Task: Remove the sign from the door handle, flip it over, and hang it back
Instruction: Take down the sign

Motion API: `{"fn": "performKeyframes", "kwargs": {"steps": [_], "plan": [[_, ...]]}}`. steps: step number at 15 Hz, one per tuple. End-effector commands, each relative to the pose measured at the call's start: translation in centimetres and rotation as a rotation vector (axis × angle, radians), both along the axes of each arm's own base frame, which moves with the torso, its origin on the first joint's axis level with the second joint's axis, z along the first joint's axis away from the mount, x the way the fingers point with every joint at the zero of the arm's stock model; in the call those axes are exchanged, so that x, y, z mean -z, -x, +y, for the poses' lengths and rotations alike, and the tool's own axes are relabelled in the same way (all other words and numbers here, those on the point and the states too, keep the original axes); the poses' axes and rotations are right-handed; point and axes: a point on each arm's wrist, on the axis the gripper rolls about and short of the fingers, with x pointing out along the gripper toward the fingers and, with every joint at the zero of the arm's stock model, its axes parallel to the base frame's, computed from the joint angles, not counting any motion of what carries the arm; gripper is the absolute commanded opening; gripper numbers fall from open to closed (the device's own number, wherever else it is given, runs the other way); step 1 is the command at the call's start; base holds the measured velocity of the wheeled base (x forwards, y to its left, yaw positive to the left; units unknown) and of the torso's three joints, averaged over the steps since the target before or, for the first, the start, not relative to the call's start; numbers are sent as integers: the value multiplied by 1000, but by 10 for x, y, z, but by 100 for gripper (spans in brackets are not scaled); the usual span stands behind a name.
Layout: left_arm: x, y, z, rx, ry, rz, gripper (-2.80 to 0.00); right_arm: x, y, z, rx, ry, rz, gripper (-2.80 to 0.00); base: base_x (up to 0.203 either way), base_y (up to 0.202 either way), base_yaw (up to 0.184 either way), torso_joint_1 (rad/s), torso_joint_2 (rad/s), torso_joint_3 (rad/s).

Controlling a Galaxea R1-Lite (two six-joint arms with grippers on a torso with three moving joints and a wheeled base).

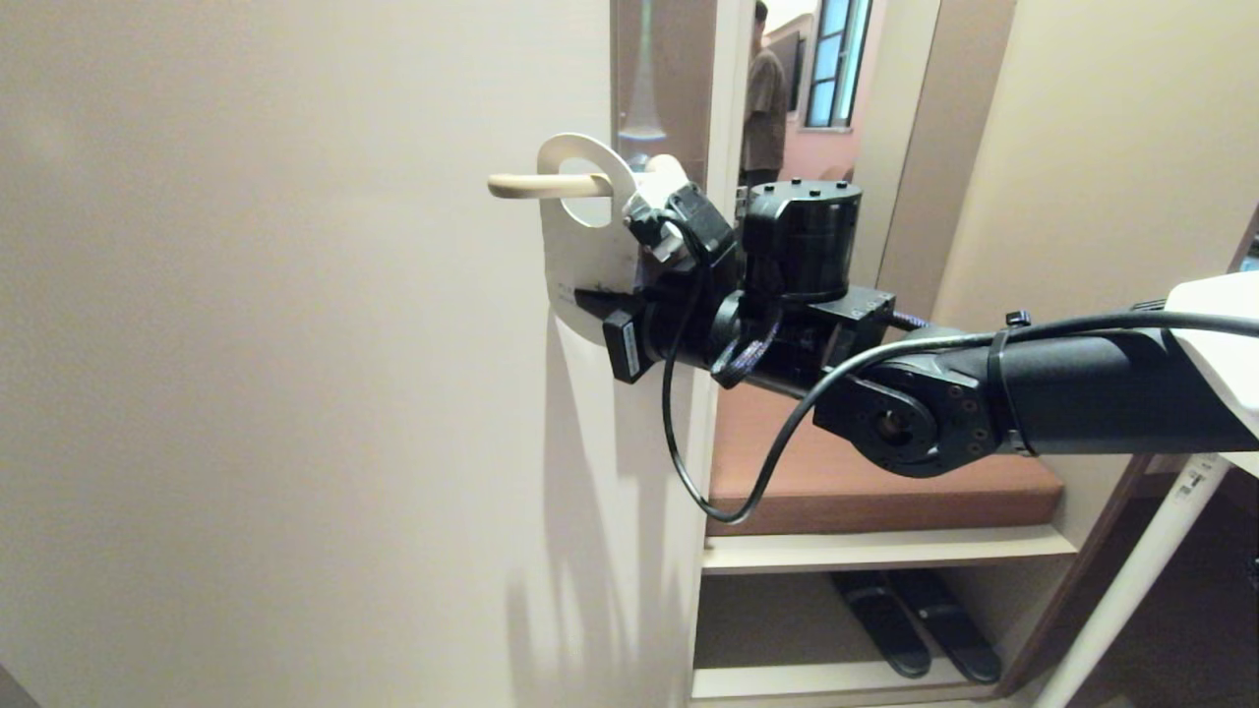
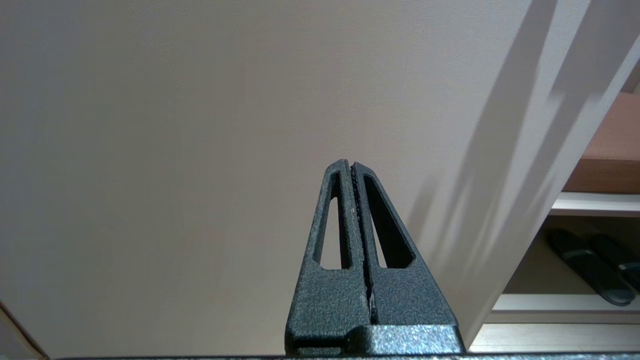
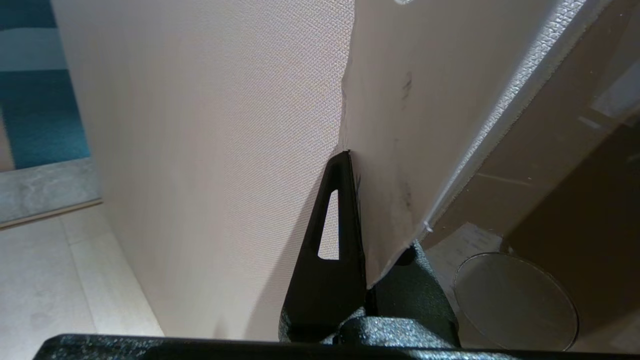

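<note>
- the sign (image 1: 578, 251) hangs at the upper middle of the head view, its white side toward the camera, with the round hole threaded over the door handle (image 1: 543, 185).
- the door handle is a slim cream lever that sticks out level to the left, passing through the hole; its tip shows left of the sign.
- the right gripper (image 1: 596, 300) reaches in from the right of the frame and is clamped on the sign's right edge, fingers pressed together with the card between them.
- in the right wrist view the sign (image 3: 400, 125) runs up from between the right gripper (image 3: 361, 160) fingers, one dark finger (image 3: 335, 225) lying flat against its face, the door (image 3: 210, 150) just behind.
- the left gripper (image 2: 351, 166) is in its own wrist view only, fingers pressed together on nothing, pointing at the plain door (image 2: 200, 125).
- a person (image 1: 763, 98) stands at the top centre of the head view, beyond the door's edge.
- dark slippers (image 1: 910, 619) lie on a low shelf at the lower right.
</note>
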Motion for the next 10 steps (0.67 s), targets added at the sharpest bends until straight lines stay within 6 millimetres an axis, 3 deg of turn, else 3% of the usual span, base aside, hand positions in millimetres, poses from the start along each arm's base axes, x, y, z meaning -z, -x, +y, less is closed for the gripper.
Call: {"fn": "performKeyframes", "kwargs": {"steps": [1, 10], "plan": [[0, 0, 0, -1, 1, 1, -280, -2, 2, 2, 1, -3, -7, -280, 0, 0, 0, 0, 0, 0], [0, 0, 0, -1, 1, 1, -280, -9, 16, 16, 108, -14, -26, -280, 0, 0, 0, 0, 0, 0]]}}
